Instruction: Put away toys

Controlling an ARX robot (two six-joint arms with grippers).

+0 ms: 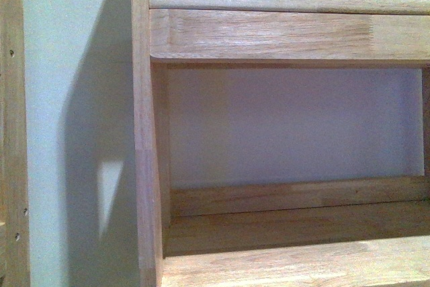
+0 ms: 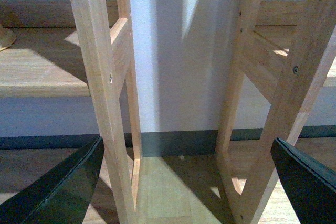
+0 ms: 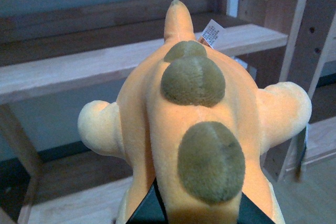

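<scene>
Front view first: a pale wooden shelf unit fills the frame. Its upright runs down left of centre, a round rail and a flat crossbar cross the upper right, and a shelf board sits at the lower right. Behind is a plain light wall with shadow on it, and a second drilled upright hugs the left edge.

The left wrist view shows the ground: a wooden floor and a dark skirting board at the wall's foot, with the shelf legs standing on the floor. The left gripper is spread wide, its dark fingers far apart with nothing between them.

The toy shows only in the right wrist view. The orange plush animal is seen from its back, with olive patches and a white tag, in front of the shelves. The right gripper is clamped on its body.
</scene>
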